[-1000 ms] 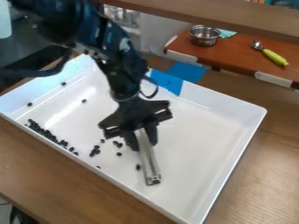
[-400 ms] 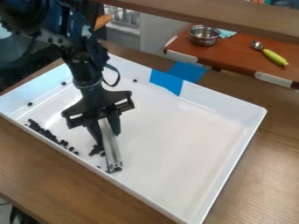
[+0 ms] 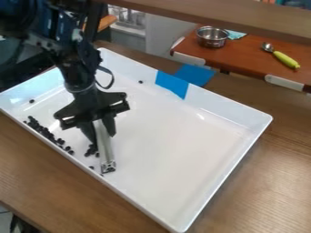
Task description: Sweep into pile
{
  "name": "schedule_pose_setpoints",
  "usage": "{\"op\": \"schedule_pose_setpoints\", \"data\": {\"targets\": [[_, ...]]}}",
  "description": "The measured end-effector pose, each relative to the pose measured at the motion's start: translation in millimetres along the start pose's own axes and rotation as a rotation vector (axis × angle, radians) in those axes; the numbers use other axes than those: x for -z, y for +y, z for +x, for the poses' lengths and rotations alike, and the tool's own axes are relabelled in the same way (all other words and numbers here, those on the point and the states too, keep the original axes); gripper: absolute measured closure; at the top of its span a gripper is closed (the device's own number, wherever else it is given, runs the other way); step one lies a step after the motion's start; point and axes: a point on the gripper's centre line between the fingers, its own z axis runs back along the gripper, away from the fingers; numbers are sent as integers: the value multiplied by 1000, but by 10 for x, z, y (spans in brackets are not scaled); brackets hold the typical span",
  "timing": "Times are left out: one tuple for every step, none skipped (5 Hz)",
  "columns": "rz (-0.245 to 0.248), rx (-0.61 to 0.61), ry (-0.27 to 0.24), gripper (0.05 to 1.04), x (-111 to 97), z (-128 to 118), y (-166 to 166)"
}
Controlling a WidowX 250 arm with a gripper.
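Black gripper [image 3: 102,133] over the white tray's [image 3: 182,150] left half, fingers [image 3: 110,124] clenched on a metal bar [image 3: 106,154], its low end near the lower-left edge. Dark pieces [image 3: 44,131] strung along that edge toward the left corner, some close beside the bar; one stray by the blue tape [image 3: 173,84]

Lighting bright across the white tray [image 3: 176,150]; glare noted at its left corner and far wall; mild sheen on wooden table [image 3: 255,182].
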Motion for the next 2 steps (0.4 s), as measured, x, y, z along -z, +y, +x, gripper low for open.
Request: {"op": "schedule_pose_setpoints", "data": {"targets": [[-60, -96, 61, 718, -171, 106, -180], [-166, -201, 100, 718, -411, 431, -520]]}}
